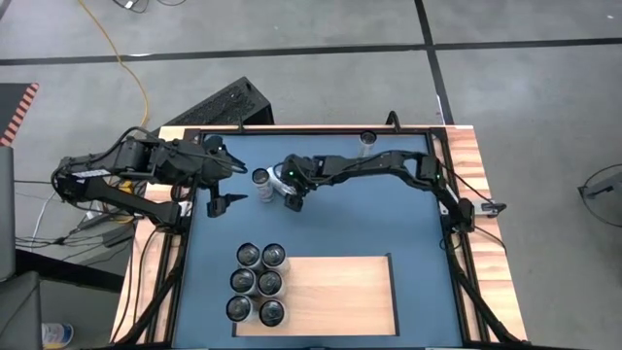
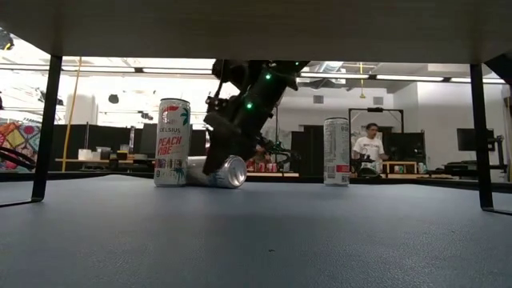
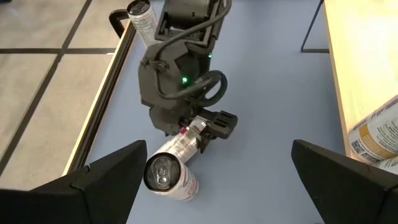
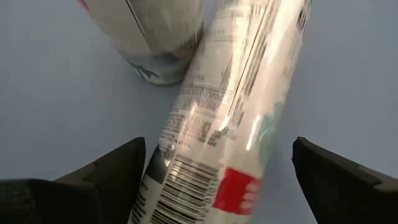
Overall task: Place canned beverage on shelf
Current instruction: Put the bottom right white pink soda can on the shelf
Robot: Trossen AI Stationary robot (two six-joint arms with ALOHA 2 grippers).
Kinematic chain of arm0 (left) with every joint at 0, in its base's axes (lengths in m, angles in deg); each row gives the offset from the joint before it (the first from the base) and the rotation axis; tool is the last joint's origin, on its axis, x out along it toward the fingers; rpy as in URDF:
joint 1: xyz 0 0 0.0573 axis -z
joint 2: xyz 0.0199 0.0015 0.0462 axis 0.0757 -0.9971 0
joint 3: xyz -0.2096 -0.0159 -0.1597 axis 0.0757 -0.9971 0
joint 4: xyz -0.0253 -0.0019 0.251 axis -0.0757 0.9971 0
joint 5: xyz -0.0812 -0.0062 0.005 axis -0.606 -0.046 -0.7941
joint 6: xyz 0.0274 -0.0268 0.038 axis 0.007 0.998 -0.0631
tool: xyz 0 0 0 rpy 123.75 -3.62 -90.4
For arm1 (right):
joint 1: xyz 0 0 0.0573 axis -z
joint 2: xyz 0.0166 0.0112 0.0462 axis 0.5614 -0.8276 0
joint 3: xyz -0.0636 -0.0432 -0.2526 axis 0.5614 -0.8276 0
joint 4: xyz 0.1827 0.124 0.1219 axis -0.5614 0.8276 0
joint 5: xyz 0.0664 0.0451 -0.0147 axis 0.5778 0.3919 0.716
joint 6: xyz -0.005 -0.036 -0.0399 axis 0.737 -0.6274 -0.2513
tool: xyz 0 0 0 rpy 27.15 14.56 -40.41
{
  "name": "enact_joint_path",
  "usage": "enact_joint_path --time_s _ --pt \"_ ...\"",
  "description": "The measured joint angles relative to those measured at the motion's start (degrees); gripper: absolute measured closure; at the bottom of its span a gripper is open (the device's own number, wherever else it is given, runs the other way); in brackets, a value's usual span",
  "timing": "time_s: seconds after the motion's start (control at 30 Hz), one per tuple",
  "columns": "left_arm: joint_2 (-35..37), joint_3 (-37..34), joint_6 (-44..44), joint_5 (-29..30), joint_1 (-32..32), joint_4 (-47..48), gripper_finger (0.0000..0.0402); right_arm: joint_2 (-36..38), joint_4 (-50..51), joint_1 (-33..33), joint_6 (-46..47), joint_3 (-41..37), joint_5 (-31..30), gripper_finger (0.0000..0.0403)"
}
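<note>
A silver can lies on its side on the blue table. One end is by the base of an upright Celsius can, whose top shows in the high view. My right gripper is open and slants down over the lying can, with one finger on each side, near the end away from the upright can. My left gripper is open and empty, just left of both cans. The pale wooden shelf stands at the near edge. My right gripper has its fingers on either side of the lying can's body, across it. One finger is right beside the can and the other stands apart from it. I cannot tell whether the first one touches. The can lies on the table.
Several upright cans stand on the shelf's left end. Another upright can stands by the table's far edge. The shelf's dark legs stand on the blue surface. A person sits in the room beyond.
</note>
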Motion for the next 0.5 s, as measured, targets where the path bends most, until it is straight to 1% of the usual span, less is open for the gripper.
enact_joint_path --time_s 0.1,0.17,0.27,0.37,0.4,0.5 --pt "0.0 0.0 0.1 0.0 0.0 0.0 0.0015 -0.3 0.8 0.1 1.0 0.0 -1.8 0.0043" --pt "0.0 0.0 0.2 0.0 0.0 0.0 0.0015 -0.8 1.3 0.3 1.2 0.0 -1.9 0.0065" --pt "0.0 0.0 0.2 -0.1 0.0 0.0 0.0015 -0.9 3.7 0.4 2.8 -0.1 -2.3 0.0111" --pt "0.0 0.0 0.2 -0.1 0.0 0.0 0.0015 -0.9 4.1 0.4 4.1 -0.1 -2.5 0.017" --pt "0.0 0.0 0.2 -0.1 0.0 0.0 0.0015 -0.9 4.2 0.4 4.3 -0.1 -2.5 0.0182" --pt "0.0 0.0 1.0 -0.1 0.0 0.0 0.0015 -0.9 3.8 0.4 4.8 0.0 -2.5 0.0182"
